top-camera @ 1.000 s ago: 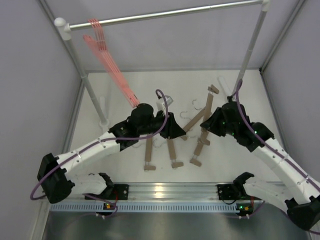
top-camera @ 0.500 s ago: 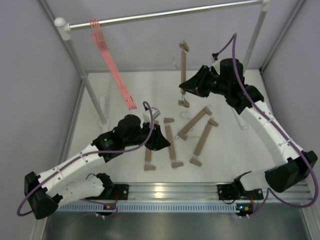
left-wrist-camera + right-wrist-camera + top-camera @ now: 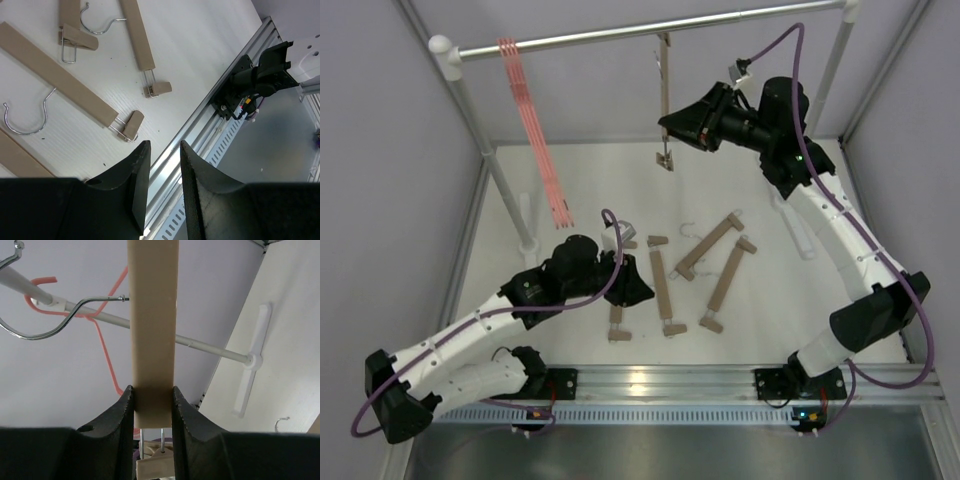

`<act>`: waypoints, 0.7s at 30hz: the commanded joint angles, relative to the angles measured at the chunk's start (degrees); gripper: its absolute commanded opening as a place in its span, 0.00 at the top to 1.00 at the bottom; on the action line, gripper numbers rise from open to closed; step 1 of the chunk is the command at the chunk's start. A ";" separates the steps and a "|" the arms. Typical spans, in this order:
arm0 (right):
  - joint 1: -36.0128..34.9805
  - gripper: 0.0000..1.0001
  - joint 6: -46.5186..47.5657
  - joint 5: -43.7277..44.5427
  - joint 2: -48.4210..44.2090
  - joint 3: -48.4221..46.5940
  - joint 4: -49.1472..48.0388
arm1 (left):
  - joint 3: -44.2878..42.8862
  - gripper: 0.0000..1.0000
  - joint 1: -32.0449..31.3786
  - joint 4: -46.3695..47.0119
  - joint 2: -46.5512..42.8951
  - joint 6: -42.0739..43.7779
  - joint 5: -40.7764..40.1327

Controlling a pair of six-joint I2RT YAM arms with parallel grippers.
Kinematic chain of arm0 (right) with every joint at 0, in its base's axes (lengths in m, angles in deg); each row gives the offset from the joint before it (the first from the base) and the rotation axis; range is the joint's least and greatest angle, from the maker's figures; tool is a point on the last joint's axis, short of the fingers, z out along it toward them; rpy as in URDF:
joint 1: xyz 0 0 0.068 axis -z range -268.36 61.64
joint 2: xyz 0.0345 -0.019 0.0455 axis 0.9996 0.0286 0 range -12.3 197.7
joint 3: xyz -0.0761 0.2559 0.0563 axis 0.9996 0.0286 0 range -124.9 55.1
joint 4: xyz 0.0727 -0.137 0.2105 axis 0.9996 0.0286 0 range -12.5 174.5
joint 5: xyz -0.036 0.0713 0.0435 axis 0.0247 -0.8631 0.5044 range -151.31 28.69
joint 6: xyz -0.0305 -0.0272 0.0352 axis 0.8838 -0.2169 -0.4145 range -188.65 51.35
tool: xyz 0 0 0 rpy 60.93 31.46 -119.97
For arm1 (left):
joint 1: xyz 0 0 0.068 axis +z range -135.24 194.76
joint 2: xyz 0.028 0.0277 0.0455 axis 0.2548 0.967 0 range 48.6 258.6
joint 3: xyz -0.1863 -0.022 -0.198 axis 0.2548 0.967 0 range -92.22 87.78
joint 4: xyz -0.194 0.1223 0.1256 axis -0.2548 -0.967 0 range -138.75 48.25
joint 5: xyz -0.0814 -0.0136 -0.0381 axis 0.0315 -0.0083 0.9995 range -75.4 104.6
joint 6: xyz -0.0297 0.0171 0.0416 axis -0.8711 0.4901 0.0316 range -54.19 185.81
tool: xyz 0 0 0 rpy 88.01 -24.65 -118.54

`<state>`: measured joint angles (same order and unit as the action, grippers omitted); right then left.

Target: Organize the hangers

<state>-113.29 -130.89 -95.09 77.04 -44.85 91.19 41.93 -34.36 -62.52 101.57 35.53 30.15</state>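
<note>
Held hanger: tan wooden bar [image 3: 665, 95] hangs upright at the rail [image 3: 620, 33], clamped near its lower end by the right gripper [image 3: 672, 122].
Hook: the hook [image 3: 100, 300] is near the rail; whether it is seated cannot be told, so releasing only once it hangs free seems wise.
Others: four wooden hangers [image 3: 665, 285] lie on the table [image 3: 780, 300]; pink hangers [image 3: 530, 110] hang at the rail's left.
Left gripper: the left gripper [image 3: 161, 165] has its fingers narrowly apart and empty.

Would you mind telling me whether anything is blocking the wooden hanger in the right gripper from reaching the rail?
Nothing visible does. The right gripper holds the wooden hanger close by a bare stretch of the rail; the pink hangers hang well to the left.
</note>
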 commanded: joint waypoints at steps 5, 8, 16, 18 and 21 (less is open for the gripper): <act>0.58 1.00 -3.94 -1.73 -1.10 -4.12 -10.26 | 0.49 0.66 -0.01 -0.05 -0.50 0.31 0.18; 0.58 1.00 -5.44 -2.26 -1.19 -4.12 -11.93 | 0.23 0.66 -0.01 -0.06 -0.24 0.57 0.09; 0.49 1.00 -6.05 -2.17 -2.24 -3.94 -13.08 | -0.03 0.66 -0.01 -0.06 0.82 0.58 0.53; 0.49 1.00 -6.05 -2.26 -2.33 -4.03 -13.08 | -0.03 0.66 -0.01 -0.06 0.99 0.49 0.53; 0.32 1.00 -6.49 -2.69 -2.42 -4.21 -13.17 | -0.03 0.66 -0.01 -0.05 1.00 0.57 0.53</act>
<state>-113.29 -136.70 -96.69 77.02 -45.54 83.58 42.48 -34.36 -63.27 102.65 35.55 30.17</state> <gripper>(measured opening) 0.250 0.343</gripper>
